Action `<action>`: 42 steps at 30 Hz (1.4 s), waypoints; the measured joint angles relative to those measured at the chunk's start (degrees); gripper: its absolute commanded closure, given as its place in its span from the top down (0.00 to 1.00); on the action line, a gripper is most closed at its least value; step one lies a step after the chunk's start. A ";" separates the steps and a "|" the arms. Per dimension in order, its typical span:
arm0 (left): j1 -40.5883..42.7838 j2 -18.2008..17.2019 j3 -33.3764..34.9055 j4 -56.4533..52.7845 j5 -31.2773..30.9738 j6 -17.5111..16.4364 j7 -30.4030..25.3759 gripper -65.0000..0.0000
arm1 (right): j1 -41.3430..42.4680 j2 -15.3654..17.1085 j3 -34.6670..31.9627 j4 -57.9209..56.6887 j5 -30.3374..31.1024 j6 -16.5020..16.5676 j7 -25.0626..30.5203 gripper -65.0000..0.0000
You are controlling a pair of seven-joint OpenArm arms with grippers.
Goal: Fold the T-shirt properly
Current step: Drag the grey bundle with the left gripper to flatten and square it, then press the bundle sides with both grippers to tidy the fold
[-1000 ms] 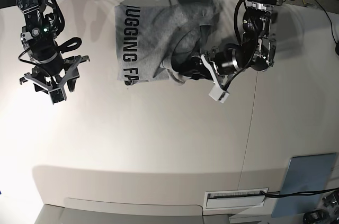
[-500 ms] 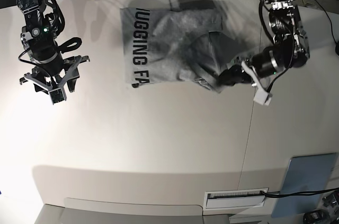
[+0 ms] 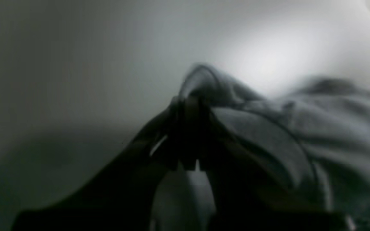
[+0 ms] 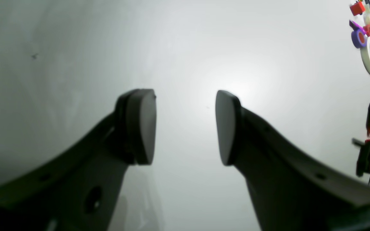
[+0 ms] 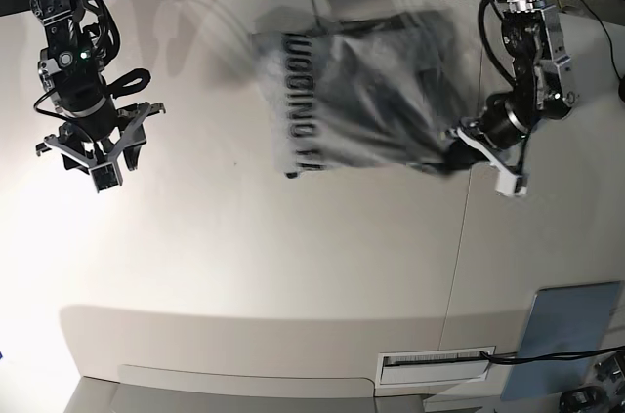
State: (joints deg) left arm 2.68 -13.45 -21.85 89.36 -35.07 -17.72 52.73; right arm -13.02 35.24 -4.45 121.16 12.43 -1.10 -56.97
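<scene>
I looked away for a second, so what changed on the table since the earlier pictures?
The left end effector closed on the T-shirt edge and dragged it toward the base view's right; the whole shirt slid that way and is now blurred with motion. The right end effector stayed open and parked over the bare table.

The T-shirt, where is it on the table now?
In the base view the T-shirt lies blurred at the table's far side, right of centre, its right edge pinched by the left gripper.
</scene>
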 measured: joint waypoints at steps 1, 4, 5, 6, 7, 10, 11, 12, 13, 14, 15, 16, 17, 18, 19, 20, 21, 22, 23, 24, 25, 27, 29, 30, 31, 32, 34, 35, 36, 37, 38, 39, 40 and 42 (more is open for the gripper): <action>0.20 -0.24 -0.11 -0.04 2.89 -0.20 0.28 0.00 | 0.00 0.00 0.00 0.00 0.00 0.02 0.00 0.45; 0.48 -0.55 -0.35 -0.04 7.02 -1.31 0.98 0.00 | 0.00 -0.02 0.00 0.00 0.04 0.04 0.26 0.45; 0.39 -0.55 -0.35 -0.04 6.99 -1.33 0.94 0.00 | 0.00 -0.02 0.00 0.00 0.02 0.02 0.46 0.45; 0.24 -0.52 -0.35 -0.04 6.21 -1.36 0.92 0.00 | 0.02 0.00 0.00 0.00 0.00 0.02 1.05 0.45; 0.17 -0.42 -0.28 -0.02 5.11 -1.42 0.87 0.00 | 0.00 0.00 0.00 0.00 0.00 0.02 1.25 0.45; 0.22 -0.48 -0.31 0.00 5.29 -5.49 0.76 0.28 | 0.02 -0.02 0.00 0.00 0.02 0.02 1.27 0.45; 0.33 -0.79 -0.31 0.00 5.27 -7.45 0.76 0.39 | 0.00 -0.02 0.00 0.00 0.04 0.02 1.31 0.45; 0.33 -1.14 -0.28 0.00 4.70 -8.15 0.83 0.49 | 0.00 -0.02 0.00 0.00 0.04 0.04 1.29 0.45; 0.31 -1.62 -0.28 0.00 3.43 -8.24 0.94 0.55 | 0.00 -0.02 0.00 0.00 0.04 0.04 1.29 0.45; 0.31 -2.38 -0.22 0.00 1.99 -8.26 0.96 0.58 | 0.00 0.00 0.00 0.00 0.07 0.02 1.36 0.45; 0.31 -3.43 -0.13 0.07 0.20 -8.26 0.96 0.57 | 0.00 0.00 0.00 0.00 0.61 0.00 1.95 0.45; 0.33 -4.63 -0.09 0.39 -1.33 -8.24 1.01 0.57 | 0.00 0.00 0.04 0.00 1.68 0.04 2.97 0.45; 0.33 -5.97 -0.09 0.87 -3.06 -7.56 1.03 0.57 | 0.00 -0.02 0.04 0.00 2.64 0.04 4.31 0.45; 0.33 -7.26 -0.15 1.51 -5.29 -7.02 1.18 0.54 | 0.00 -0.02 0.04 0.00 3.17 0.11 5.66 0.45; 0.33 -8.61 -0.28 2.19 -7.93 -6.95 1.66 0.49 | 0.09 -0.02 0.04 0.00 3.61 0.24 6.75 0.43; 0.33 -9.64 -0.42 2.95 -10.95 -7.93 2.91 0.41 | 0.35 -0.02 0.04 0.00 3.76 0.24 6.88 0.38; 0.31 -10.21 -0.44 3.78 -13.20 -10.93 4.72 0.29 | 0.87 -0.04 0.04 -0.09 4.22 0.17 6.91 0.32; 0.24 -10.16 -0.46 4.68 -15.61 -14.03 7.39 0.15 | 1.75 -0.13 0.07 -0.22 5.77 0.15 7.08 0.24; 0.31 -9.64 -0.35 5.20 -18.25 -16.28 10.25 0.02 | 2.99 -0.37 0.07 -0.48 7.67 0.44 7.15 0.16; 0.50 -8.74 -0.28 5.44 -20.52 -17.16 12.46 0.00 | 4.39 -0.83 0.07 -0.83 8.72 1.11 7.32 0.09; 1.03 -8.07 -0.22 5.57 -22.95 -17.46 13.77 0.00 | 5.99 -1.51 0.07 -1.33 10.14 1.73 7.56 0.03; 2.49 -7.04 -0.07 5.86 -26.75 -18.93 16.22 0.00 | 9.01 -2.64 0.09 -3.34 12.37 3.26 7.72 0.00; 4.39 -5.97 -0.28 6.25 -29.31 -19.80 18.51 0.00 | 11.78 -4.24 0.02 -6.19 14.21 4.55 7.74 0.00; 5.33 -5.40 -0.26 6.29 -30.45 -19.87 19.41 0.00 | 13.14 -5.07 -0.46 -7.89 15.02 5.35 7.58 0.00; 6.23 -4.90 -0.15 6.29 -31.32 -19.91 20.41 0.00 | 14.56 -5.84 -1.49 -9.53 15.82 6.14 7.58 0.00; 7.10 -4.48 0.00 6.29 -31.74 -21.57 20.96 0.00 | 16.02 -6.67 -2.75 -11.13 16.17 6.84 7.58 0.00; 8.96 -4.26 0.26 6.32 -33.77 -22.03 22.05 0.00 | 19.23 -8.48 -6.51 -14.56 16.26 6.82 7.82 0.00; 9.94 -4.37 0.31 6.32 -34.73 -22.03 22.29 0.00 | 20.98 -9.31 -8.72 -16.35 16.24 6.78 7.78 0.00; 10.88 -4.42 0.28 6.32 -35.30 -22.03 22.49 0.00 | 22.86 -10.23 -11.10 -18.10 16.24 6.78 7.91 0.00; 11.76 -4.55 0.31 6.32 -35.95 -22.03 22.75 0.00 | 24.76 -11.19 -13.51 -19.85 16.22 7.06 7.98 0.00; 12.61 -4.52 0.28 6.32 -36.44 -22.03 22.75 0.00 | 26.67 -12.15 -15.85 -21.68 16.11 7.10 8.28 0.00; 13.40 -4.50 0.31 6.32 -36.57 -22.03 22.71 0.00 | 28.63 -13.31 -18.08 -23.78 16.02 7.06 8.48 0.00; 14.16 -4.50 0.31 6.32 -36.54 -22.03 22.75 0.00 | 30.53 -14.51 -20.17 -25.77 15.32 6.93 8.57 0.00; 15.69 -4.52 0.33 6.32 -36.54 -22.03 22.67 0.00 | 34.07 -17.07 -24.22 -29.88 14.58 6.88 8.85 0.00</action>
State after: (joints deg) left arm 18.37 -17.98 -21.52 95.68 -71.61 -39.75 75.40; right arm 21.06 18.17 -28.67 91.29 27.00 5.78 -48.12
